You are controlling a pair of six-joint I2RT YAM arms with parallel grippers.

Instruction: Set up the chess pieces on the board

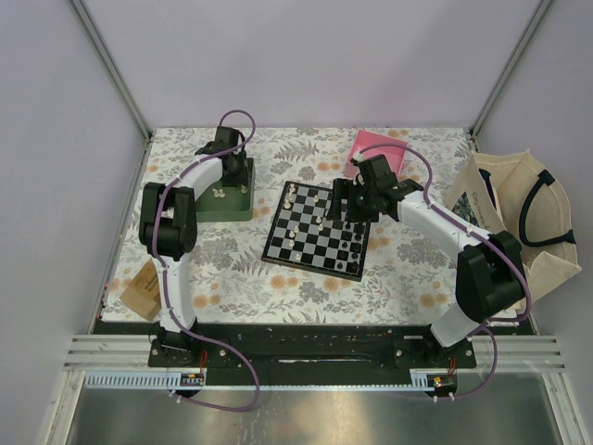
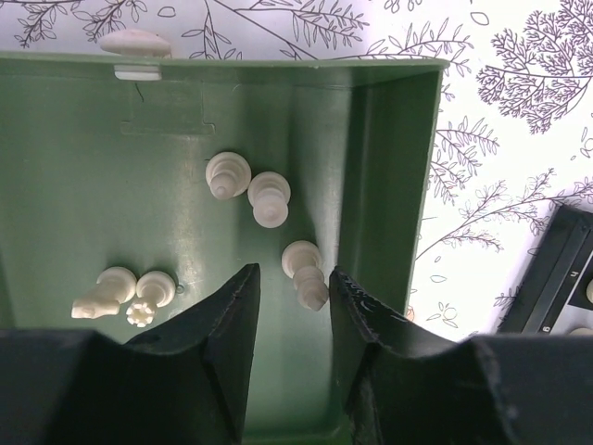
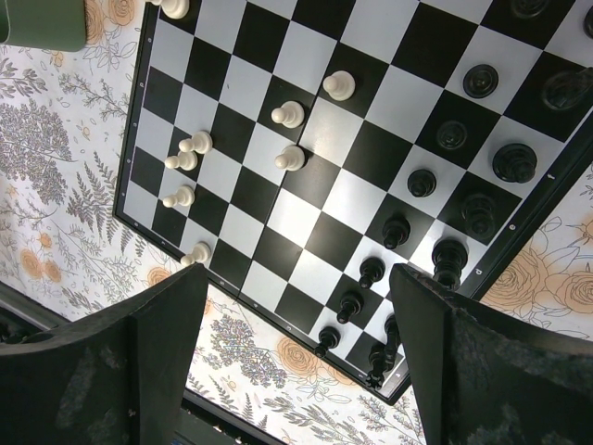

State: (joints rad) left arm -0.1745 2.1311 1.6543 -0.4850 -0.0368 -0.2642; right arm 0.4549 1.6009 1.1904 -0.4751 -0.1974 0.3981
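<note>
Left wrist view: straddling cream piece in green tray with left gripper, fingers narrow, not clamped. Hovering over board, 3 o'clock of tray, with right gripper, fingers wide.

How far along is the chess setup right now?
Partly done. Black pieces stand near one edge of the board, and several white pieces are on it, some mid-board. In hand: the left gripper, jaws open, straddles a white piece in the green tray. Left: several other white pieces lie in that tray. The right gripper hangs open over the board.
</note>
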